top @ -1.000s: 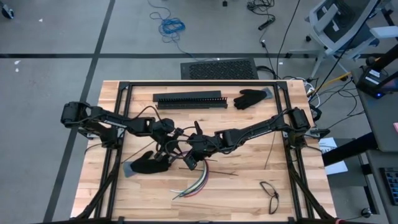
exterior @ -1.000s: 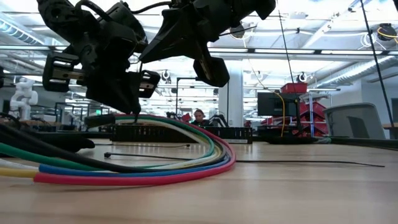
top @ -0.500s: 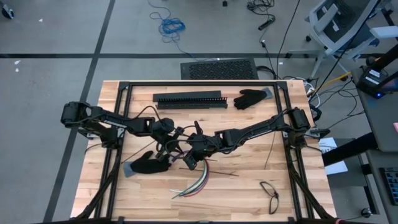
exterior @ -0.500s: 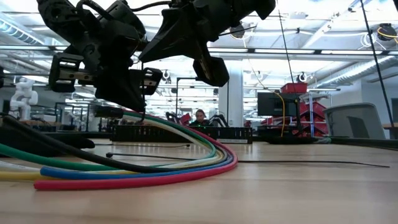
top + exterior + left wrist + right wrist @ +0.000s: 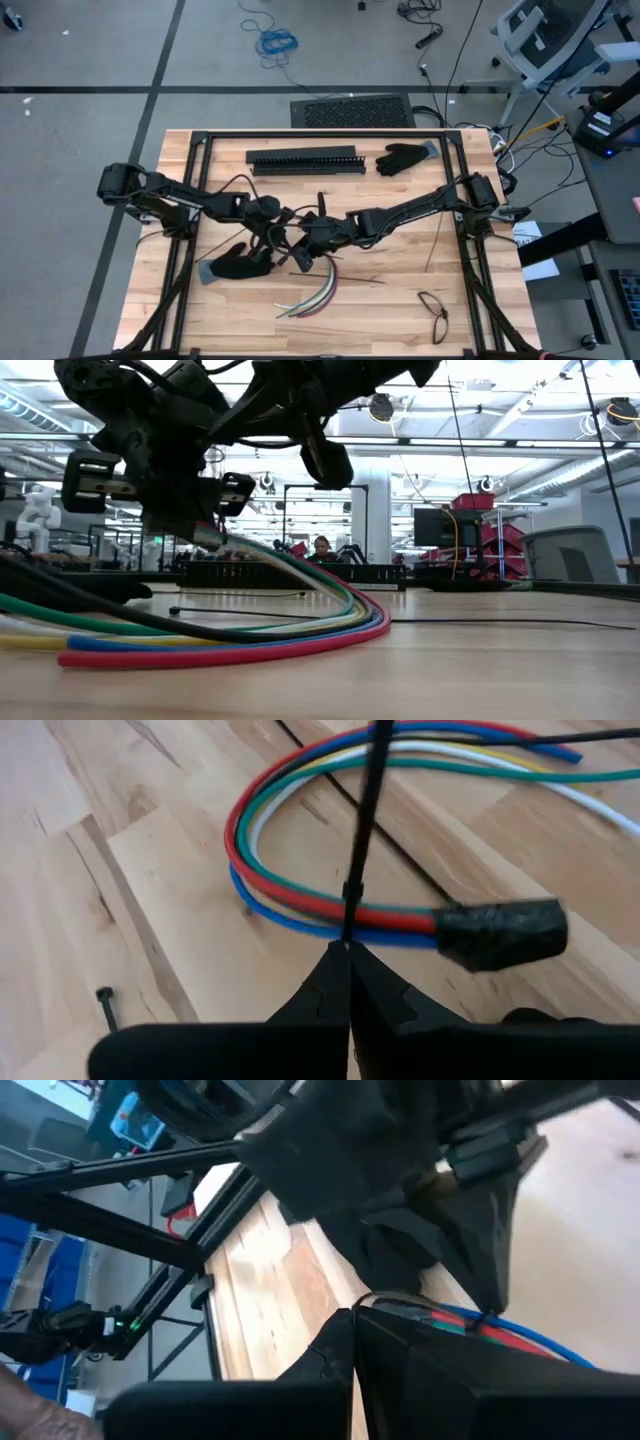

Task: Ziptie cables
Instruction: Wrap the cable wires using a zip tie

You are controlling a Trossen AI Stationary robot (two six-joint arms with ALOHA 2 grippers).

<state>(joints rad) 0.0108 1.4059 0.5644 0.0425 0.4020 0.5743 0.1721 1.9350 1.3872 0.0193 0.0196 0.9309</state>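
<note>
A slotted black bar (image 5: 305, 161) and a black glove (image 5: 402, 157) lie at the table's far side, another glove (image 5: 236, 264) near the arms. The left gripper (image 5: 348, 952), clamped on a thin black zip tie (image 5: 365, 815), meets the closed right gripper (image 5: 305, 252) mid-table. The cables (image 5: 318, 293) curve from them toward the near edge.

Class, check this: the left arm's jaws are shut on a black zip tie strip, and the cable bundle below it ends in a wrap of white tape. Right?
Not quite. The left wrist view shows the tape wrap on the cables is black, not white. The left gripper is indeed shut on the black zip tie strip.
</note>
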